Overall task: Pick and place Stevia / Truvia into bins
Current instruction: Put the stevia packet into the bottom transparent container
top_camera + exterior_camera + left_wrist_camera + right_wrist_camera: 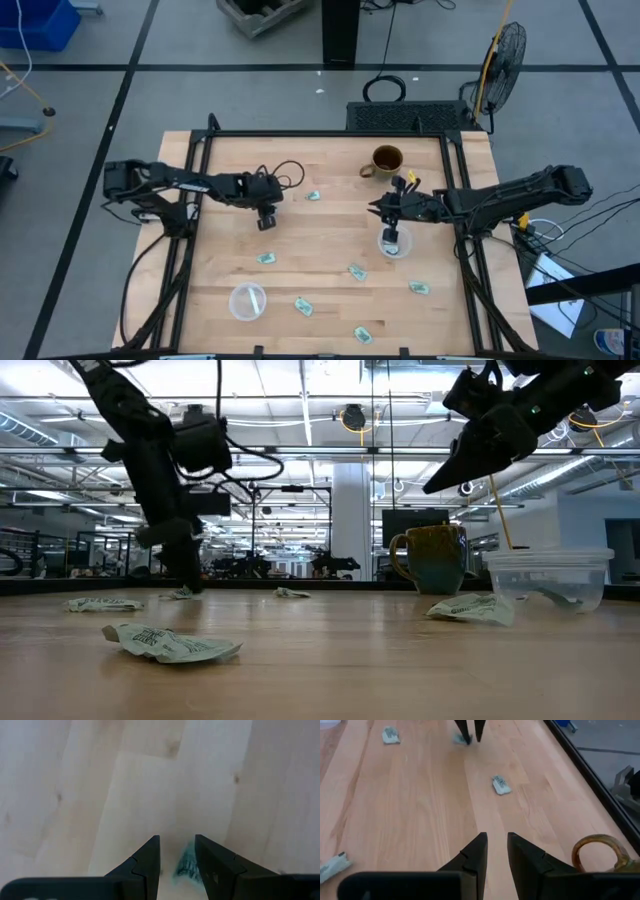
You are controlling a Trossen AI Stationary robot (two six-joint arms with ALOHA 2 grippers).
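Note:
Several pale green and white Stevia packets lie flat on the wooden table (330, 240), among them one (313, 196) at mid-table, one (265, 258) and one (356, 270). My left gripper (177, 851) points down, open, its tips low over the table with a packet (186, 866) between the fingers; it also shows in the right wrist view (470, 731). My right gripper (497, 842) hangs open above the table beside a clear cup (395, 244), with nothing between its fingers. A second clear cup (247, 300) stands near the front left. My left gripper comes at the packet from above, slanting, with one finger (150, 857) on each side of it. The packet (186, 866) lies on the table. Whether the fingers touch it I cannot tell.
A brown mug (386, 160) with a handle stands at the far side, close to the right arm. More packets lie toward the front: one (303, 305), one (418, 288) and one (363, 334). A black frame (320, 134) borders the table.

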